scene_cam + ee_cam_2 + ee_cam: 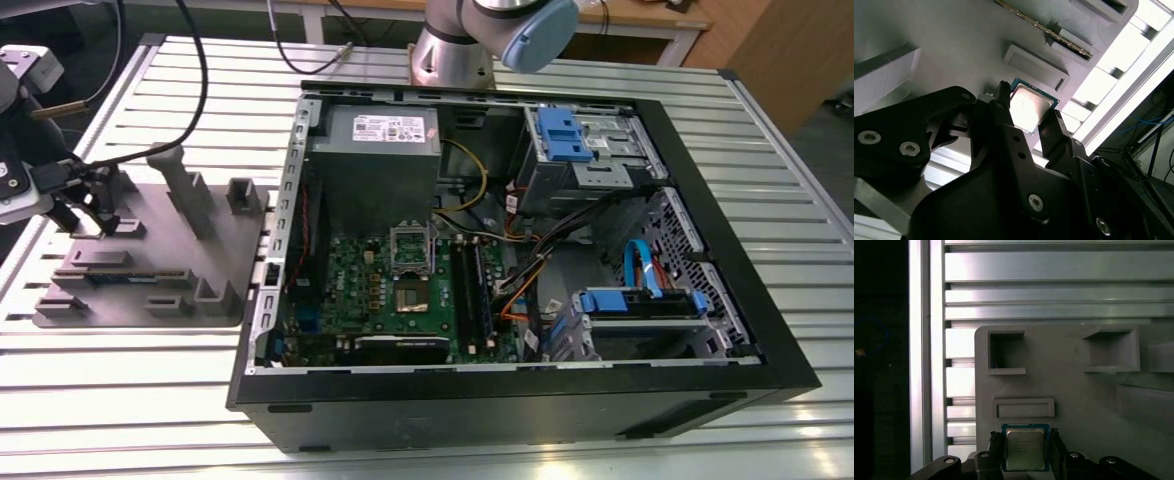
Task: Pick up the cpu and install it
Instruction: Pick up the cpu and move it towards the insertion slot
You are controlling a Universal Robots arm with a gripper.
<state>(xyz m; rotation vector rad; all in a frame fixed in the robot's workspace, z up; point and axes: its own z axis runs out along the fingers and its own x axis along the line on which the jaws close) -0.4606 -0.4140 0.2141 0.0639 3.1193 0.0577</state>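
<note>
Over the left side of the grey fixture tray, at the exterior view's left and well apart from the open computer case, the gripper has its two dark fingers closed against opposite edges of the cpu, a small silvery square chip.

And there it was: the fixture tray lay on the slatted table at the exterior view's left, just beside the open computer case on the right. Inside the case the motherboard lay flat, the socket near its middle, the power supply behind it and a drive cage to the right. The arm's base stood behind the case. Over the tray's left part hung the gripper. In both wrist views the cpu sat between the fingers, a rectangular slot just beside it.
</note>
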